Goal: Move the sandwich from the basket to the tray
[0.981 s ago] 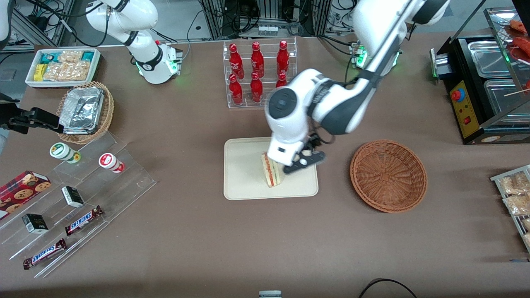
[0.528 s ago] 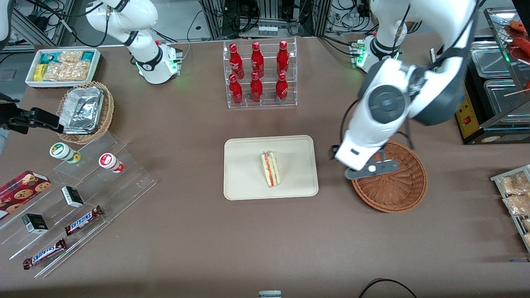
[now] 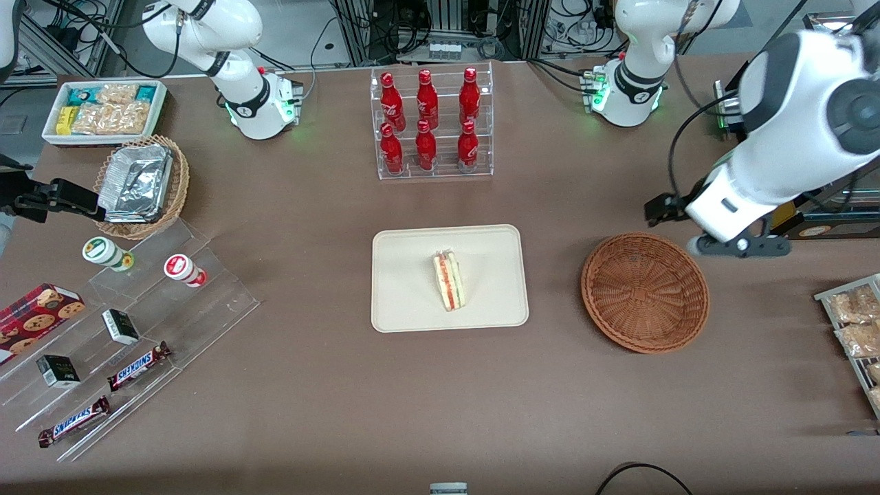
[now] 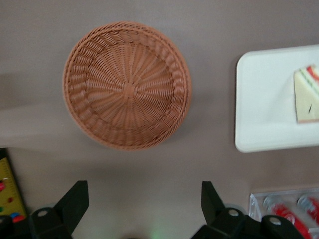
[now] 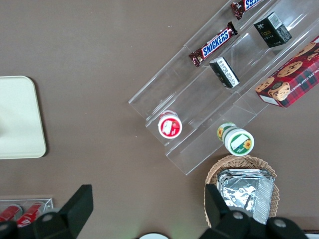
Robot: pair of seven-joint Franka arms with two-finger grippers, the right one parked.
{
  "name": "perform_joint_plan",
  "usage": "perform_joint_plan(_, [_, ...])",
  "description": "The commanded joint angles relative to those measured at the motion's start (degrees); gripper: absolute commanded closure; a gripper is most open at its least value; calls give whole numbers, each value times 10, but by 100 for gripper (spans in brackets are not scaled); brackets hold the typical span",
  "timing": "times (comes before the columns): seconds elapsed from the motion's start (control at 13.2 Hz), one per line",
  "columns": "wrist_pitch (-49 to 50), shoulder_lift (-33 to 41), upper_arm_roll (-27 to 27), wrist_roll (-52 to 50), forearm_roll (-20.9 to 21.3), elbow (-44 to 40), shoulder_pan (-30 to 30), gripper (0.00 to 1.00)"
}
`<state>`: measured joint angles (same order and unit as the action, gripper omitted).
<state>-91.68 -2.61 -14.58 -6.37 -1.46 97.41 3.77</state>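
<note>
Front view first: the sandwich [image 3: 449, 280] stands on its edge in the middle of the tray [image 3: 405, 302], dead centre of the frame, filling stripes facing up. Right of centre sits the basket [image 3: 645, 292], and nothing shows in its weave. The gripper [image 3: 739, 246] hangs at the right edge, above the table just past the basket's upper right rim, well apart from the tray. Red bottles [image 3: 426, 120] stand in their rack at top centre.

Over to the left wrist view: the basket [image 4: 127, 85] fills the middle, with nothing in it, while the tray [image 4: 259, 99] and a slice of sandwich [image 4: 305, 99] peek in at the side. The fingertips [image 4: 75, 199] are spread wide apart, nothing between them.

Right wrist view: one rounded end of the tray [image 5: 20, 119] at the left edge, a clear stepped rack with Snickers bars [image 5: 214, 45] at upper right, a foil container basket [image 5: 244, 191] at lower right.

By my reading the placing is done. What could spoil it? The wedge balances on a narrow edge, so a knock to the tray or a low sweep of the arm across the table might tip it flat. The basket is light too; a trailing finger could nudge it.
</note>
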Motion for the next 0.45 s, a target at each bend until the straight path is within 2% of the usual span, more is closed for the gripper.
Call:
perform_joint_plan(0.0, [28,44,28,54,-12,16,5,0])
perform_joint_plan(0.38, [58,66,54,76,-3,-13,0,0])
